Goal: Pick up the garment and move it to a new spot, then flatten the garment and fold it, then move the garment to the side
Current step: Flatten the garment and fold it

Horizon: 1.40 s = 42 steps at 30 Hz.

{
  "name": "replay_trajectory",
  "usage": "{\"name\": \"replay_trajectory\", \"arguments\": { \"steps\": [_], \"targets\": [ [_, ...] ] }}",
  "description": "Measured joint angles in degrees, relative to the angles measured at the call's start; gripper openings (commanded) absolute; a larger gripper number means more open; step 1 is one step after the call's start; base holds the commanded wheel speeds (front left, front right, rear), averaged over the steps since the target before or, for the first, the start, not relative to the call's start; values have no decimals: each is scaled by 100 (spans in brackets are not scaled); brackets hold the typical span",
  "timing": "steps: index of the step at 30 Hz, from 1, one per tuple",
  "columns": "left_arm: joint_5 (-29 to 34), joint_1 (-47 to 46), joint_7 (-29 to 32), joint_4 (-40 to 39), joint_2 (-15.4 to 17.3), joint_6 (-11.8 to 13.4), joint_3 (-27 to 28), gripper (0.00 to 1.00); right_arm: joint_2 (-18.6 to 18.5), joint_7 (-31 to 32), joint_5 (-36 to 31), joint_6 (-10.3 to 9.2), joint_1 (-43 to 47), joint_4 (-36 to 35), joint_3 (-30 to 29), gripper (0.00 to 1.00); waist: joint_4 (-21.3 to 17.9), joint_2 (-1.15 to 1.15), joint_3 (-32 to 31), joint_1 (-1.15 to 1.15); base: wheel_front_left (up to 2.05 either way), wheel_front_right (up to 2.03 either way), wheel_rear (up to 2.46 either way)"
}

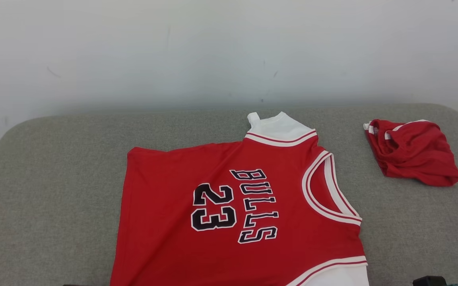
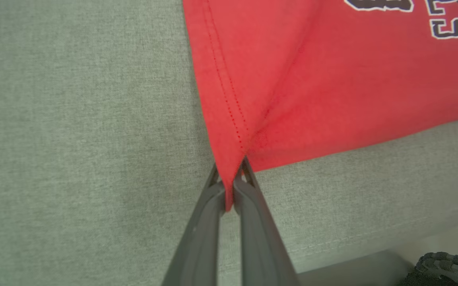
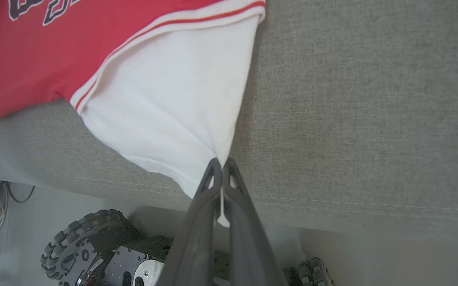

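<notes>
Head camera overlooks the jersey (image 1: pixel 161 206); wrist cameras crowd its near corners.

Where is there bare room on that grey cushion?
Bare: the grey fabric surface left of the spread red Bulls jersey, and the strip behind it. Crowded: the right end, where a crumpled red garment lies.

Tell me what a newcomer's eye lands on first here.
The red Bulls 23 jersey lies spread across the grey fabric surface, lettering sideways. The left gripper pinches its red hem corner and the right gripper its white corner at the near edge. A second red garment lies bundled at the far right.
</notes>
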Motion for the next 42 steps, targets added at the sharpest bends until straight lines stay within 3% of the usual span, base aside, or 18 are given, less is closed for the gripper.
{"name": "replay_trajectory", "arguments": {
  "steps": [10, 11, 12, 13, 14, 22, 29, 32, 38, 42],
  "targets": [
    [-70, -135, 36, 309, -126, 41, 36, 0, 159, 97, -63, -51, -326, 245, 59, 0, -33, 0, 58, 0, 0, 0, 0],
    [-70, -135, 36, 331, -142, 44, 40, 0, 171, 97, -63, -51, -325, 269, 62, 24, -32, 0, 58, 0, 0, 0, 0],
    [-83, -135, 30, 359, -168, 60, 59, 43, 181, 94, -63, -51, -325, 289, 63, 89, -30, 0, 57, 0, 0, 0, 0],
    [-113, -135, 29, 381, -192, 91, 69, 89, 196, 93, -62, -51, -325, 304, 52, 100, -28, 0, 55, 0, 0, 0, 0],
    [-122, -133, 21, 390, -208, 91, 69, 100, 203, 93, -60, -52, -325, 319, 40, 100, -26, 0, 52, 0, 0, 0, 0],
    [-209, -73, -134, 197, -203, 145, 230, 100, 183, -69, 43, -51, -307, 70, -234, 100, -28, 0, 2, 0, 0, 0, 0],
    [-266, 112, -490, -477, -162, 281, 482, 100, 100, -437, 105, -43, -299, -455, -599, 100, -37, 0, -62, 0, 0, 0, 0],
    [-383, 126, -775, -855, -236, 415, 651, 100, 145, -881, -24, 7, -456, -662, -801, 100, -45, 0, -96, 0, 0, 0, 0],
    [-41, 136, -1470, -1339, -341, 1062, 990, 100, 290, -1579, -449, 27, -793, -708, -945, 100, -119, 0, -109, 0, 0, 0, 0],
    [204, 224, -1706, -1551, -385, 1110, 992, 100, 350, -2043, -758, 23, -824, -675, -1007, 100, -153, 0, -95, 0, 0, 0, 0]
  ]
}}
